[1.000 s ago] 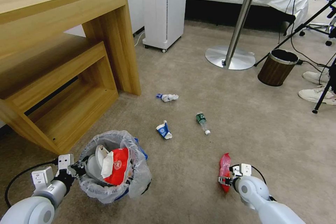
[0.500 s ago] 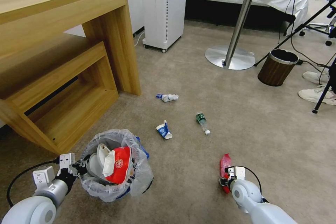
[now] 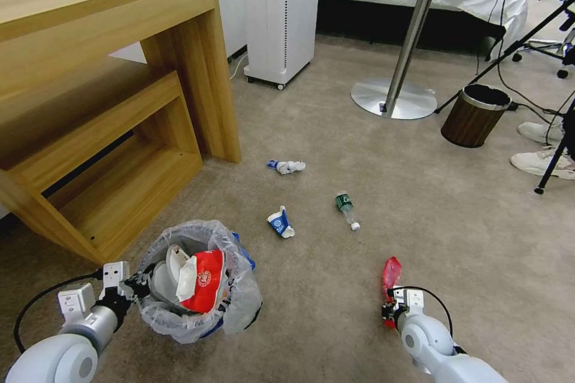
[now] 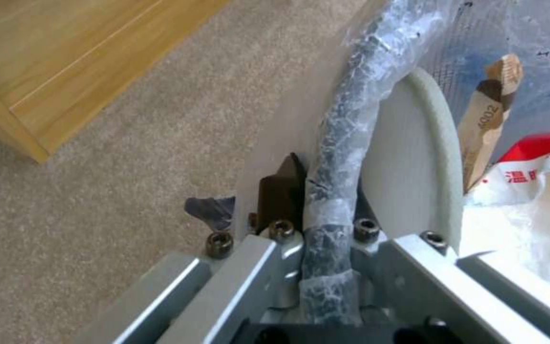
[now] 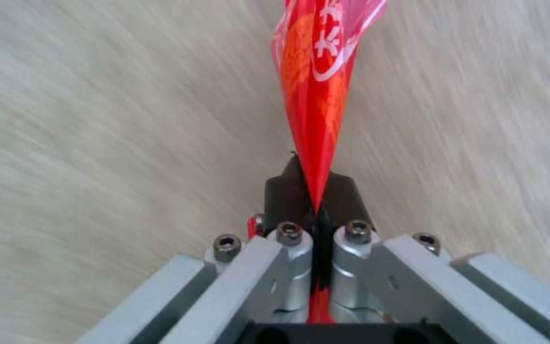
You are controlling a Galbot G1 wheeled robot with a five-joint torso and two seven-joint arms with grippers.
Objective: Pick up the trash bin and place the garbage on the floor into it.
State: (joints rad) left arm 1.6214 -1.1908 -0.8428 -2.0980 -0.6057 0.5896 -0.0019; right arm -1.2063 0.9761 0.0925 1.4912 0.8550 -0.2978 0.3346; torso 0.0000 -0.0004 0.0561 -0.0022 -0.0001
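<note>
The trash bin (image 3: 197,287), lined with a translucent white bag, stands on the carpet at the lower left, blue showing at its edge. My left gripper (image 3: 135,287) is shut on its bagged rim (image 4: 339,143). Inside lie a red-white carton (image 3: 200,281) and a brown paper wrapper. My right gripper (image 3: 389,311) is shut on a thin red plastic piece of garbage (image 3: 390,272), which sticks up from the jaws (image 5: 316,71). More garbage lies on the floor: a blue-white wrapper (image 3: 280,222), a green-label bottle (image 3: 345,207) and a crumpled white wrapper (image 3: 287,166).
A wooden desk (image 3: 108,72) with a low shelf fills the left. A white appliance (image 3: 281,12) stands at the back, beside a round table's metal base (image 3: 393,99). At the right are a brown wood-grain bin (image 3: 475,115), tripod legs and white shoes (image 3: 542,161).
My right gripper has drawn back toward me with the red piece, which now stands more upright. The trash bin has shifted slightly to the right in my left gripper.
</note>
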